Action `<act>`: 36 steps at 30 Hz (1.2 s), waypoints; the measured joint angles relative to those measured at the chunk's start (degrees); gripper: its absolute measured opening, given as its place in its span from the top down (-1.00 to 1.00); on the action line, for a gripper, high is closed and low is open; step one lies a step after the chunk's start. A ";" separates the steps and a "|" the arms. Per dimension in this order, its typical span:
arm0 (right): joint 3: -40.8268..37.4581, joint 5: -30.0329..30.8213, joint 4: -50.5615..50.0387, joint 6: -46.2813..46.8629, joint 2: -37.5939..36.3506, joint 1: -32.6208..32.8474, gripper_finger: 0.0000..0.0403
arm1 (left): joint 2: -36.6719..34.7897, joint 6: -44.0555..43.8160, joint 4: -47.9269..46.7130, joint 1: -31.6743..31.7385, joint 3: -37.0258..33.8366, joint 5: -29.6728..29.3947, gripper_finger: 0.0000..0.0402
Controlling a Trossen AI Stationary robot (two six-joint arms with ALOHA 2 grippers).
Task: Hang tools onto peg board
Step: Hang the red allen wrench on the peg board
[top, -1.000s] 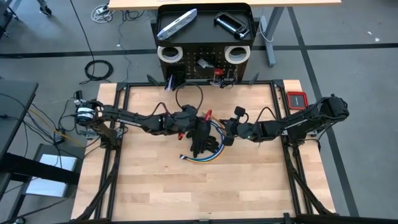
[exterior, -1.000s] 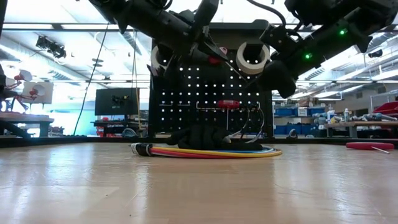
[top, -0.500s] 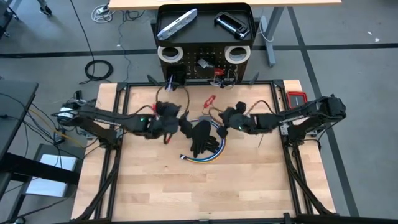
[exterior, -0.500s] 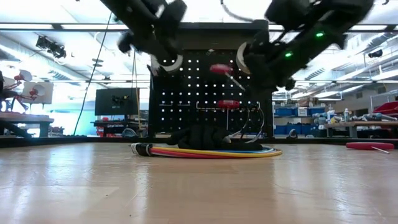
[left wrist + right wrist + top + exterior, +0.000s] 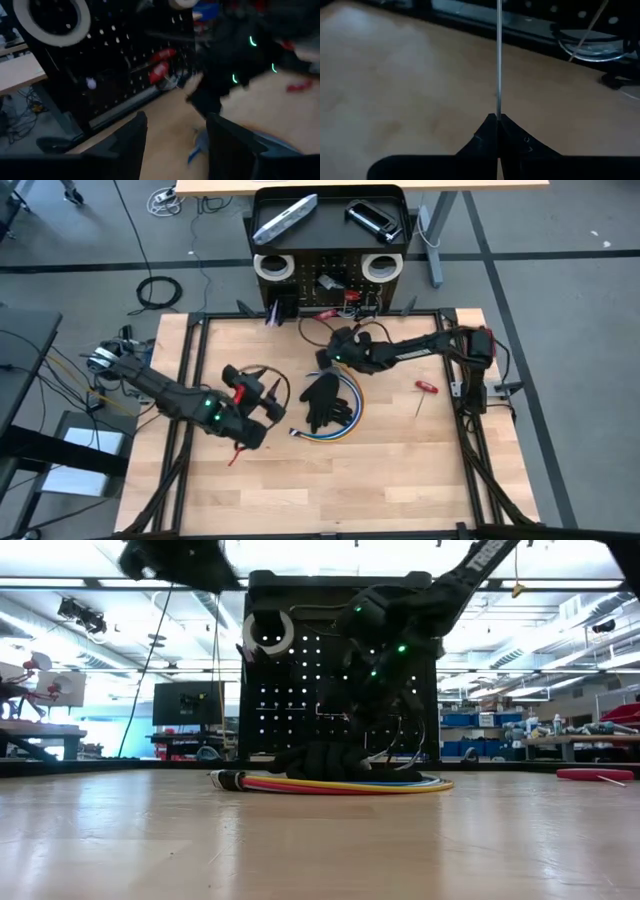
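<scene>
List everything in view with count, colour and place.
table: one, light wood
peg board: one, black, upright at the table's far edge
tape rolls: two, white, on the board's upper corners
flat bar: one, silver-grey, top tray
clamp: one, black, top tray
glove: one, black, mid-table
cable bundle: one, multicoloured, under the glove
screwdriver: one, red-handled, table's right
left end effector: open, left of the glove
right end effector: shut on a thin metal rod, near the board

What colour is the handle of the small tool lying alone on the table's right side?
Red; the small red-handled tool shows best from the high view.
</scene>
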 joint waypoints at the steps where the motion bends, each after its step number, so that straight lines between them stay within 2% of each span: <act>1: 0.77 0.27 0.32 0.56 0.92 -0.51 0.96 | -0.38 -1.62 -3.58 -0.93 -0.11 0.41 -0.05; 3: 2.13 0.36 2.53 1.36 2.59 -1.27 0.96 | -0.56 -4.61 -8.59 -2.36 -0.42 0.80 -0.05; 8: 6.19 2.87 6.06 1.20 6.51 -2.17 0.96 | -1.24 -11.09 -12.93 -3.51 -3.06 2.38 -0.05; 13: 8.86 4.20 5.68 1.31 8.15 -3.55 0.96 | -1.47 -15.91 -15.02 -3.51 -7.20 5.16 -0.05; 16: 9.95 4.36 6.38 1.17 8.57 -5.13 0.96 | -1.51 -17.19 -12.57 -3.49 -9.42 5.72 -0.05; 21: 10.06 2.76 6.51 1.10 8.59 -7.42 0.96 | -1.49 -14.46 -6.48 -3.35 -12.15 6.20 -0.05; 28: 10.06 -2.01 9.38 1.74 9.77 -8.30 0.96 | -1.49 -8.89 -2.99 -1.02 -12.26 5.90 -0.05; 36: 10.43 -1.40 12.98 1.65 12.09 -8.10 0.96 | -1.49 -1.79 2.40 1.41 -12.24 5.72 -0.05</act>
